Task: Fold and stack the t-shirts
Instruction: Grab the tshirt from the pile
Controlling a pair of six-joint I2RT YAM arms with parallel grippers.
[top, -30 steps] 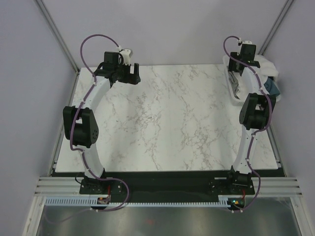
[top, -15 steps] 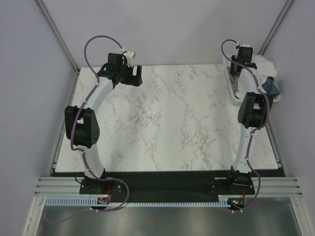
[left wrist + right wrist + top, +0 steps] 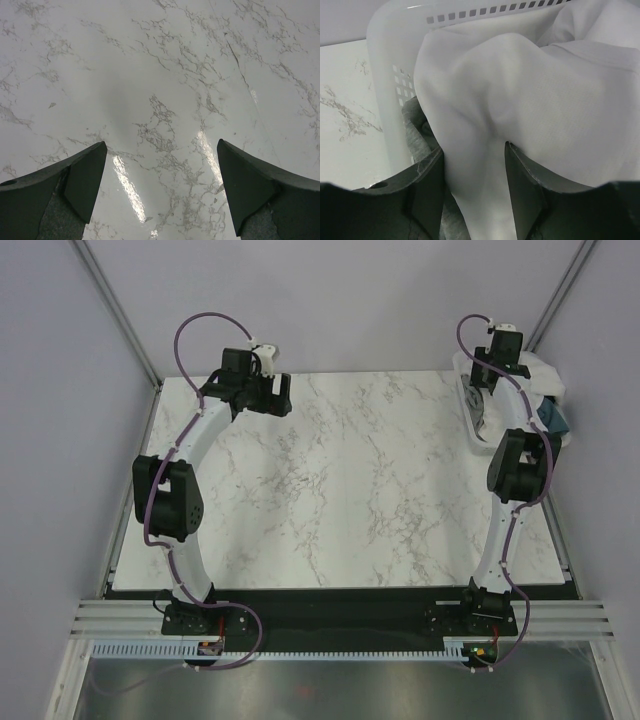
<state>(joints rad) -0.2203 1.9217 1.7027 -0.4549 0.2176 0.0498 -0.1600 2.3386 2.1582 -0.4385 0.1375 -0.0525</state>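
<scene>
A large white t-shirt (image 3: 545,90) is heaped in the white lattice basket (image 3: 390,60) at the table's far right. A grey t-shirt (image 3: 415,130) lies under it on the left. In the top view the white shirt (image 3: 545,375) and a teal-blue one (image 3: 556,418) show in the basket (image 3: 468,412). My right gripper (image 3: 474,147) reaches into the basket, and its jaws are closing around a fold of the white shirt. My left gripper (image 3: 161,145) is wide open and empty, well above the bare marble at the far left (image 3: 272,395). No black shirt shows.
The marble tabletop (image 3: 350,490) spans the view between both arms. The basket stands at the far right edge, partly off the marble. Grey walls and metal frame posts close in the back and sides.
The left gripper has drifted a little to the right over the table. The right wrist has shifted slightly over the basket.
</scene>
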